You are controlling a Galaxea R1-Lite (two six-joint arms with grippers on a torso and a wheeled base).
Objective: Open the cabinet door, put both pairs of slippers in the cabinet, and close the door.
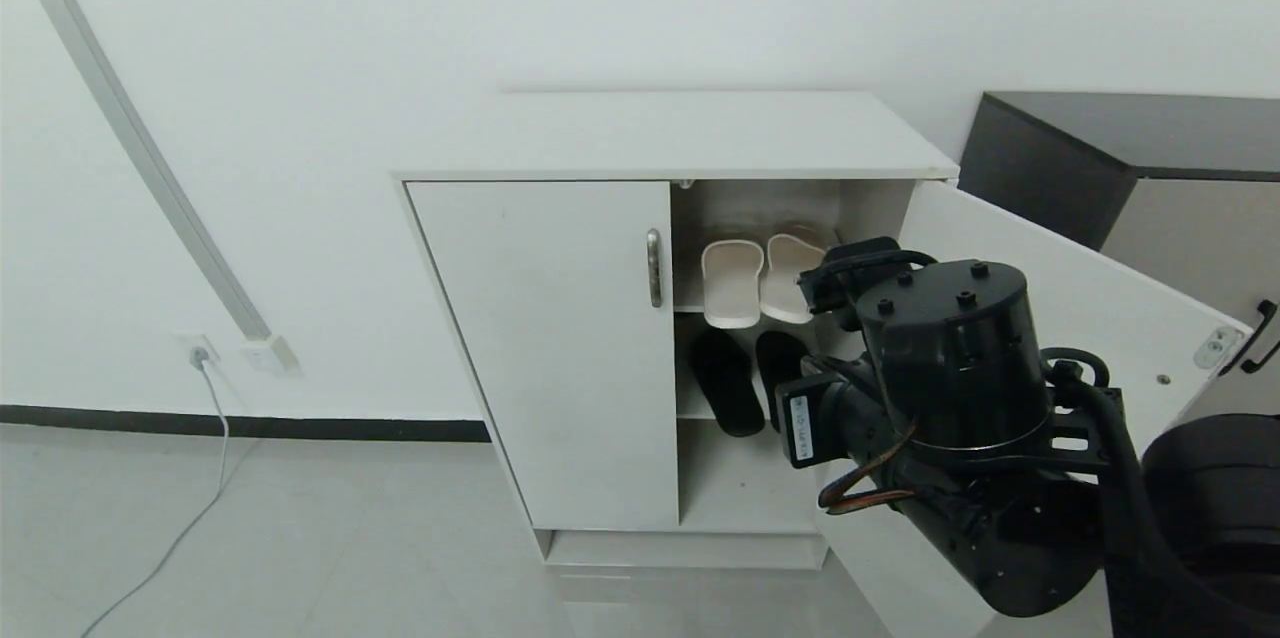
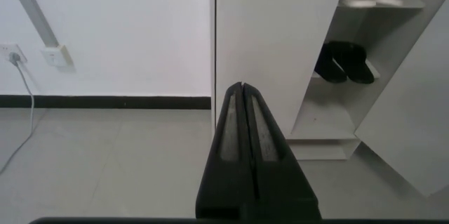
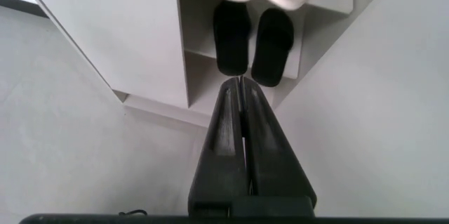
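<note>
1. Cabinet (image 1: pixel 700 133): white, against the far wall. Its left door (image 1: pixel 540 348) was closed, with the handle (image 1: pixel 654 268) at its inner edge. Its right door (image 1: pixel 1050 298) stood swung wide open toward the near right.
2. White slippers (image 1: pixel 760 278): one pair, side by side on the upper shelf, inside the open right half.
3. Black slippers (image 1: pixel 745 378): one pair, side by side on the shelf directly below the white pair.
4. Right gripper (image 3: pixel 240 85): fingers pressed together, holding nothing. It was pointed at the black pair from in front of the opening, apart from the shelves.
5. Left gripper (image 2: pixel 242 87): fingers pressed together, empty, held low over the floor (image 2: pixel 105 161) on the near side of the closed left door.
6. Step in hand, as I judged it: both pairs were stowed and only closing the door remained.
7. Next move, as I judged it: I would need to draw the right arm clear of the door's sweep, bring it round to the open door's outer face, and push that panel back until flush.
</note>
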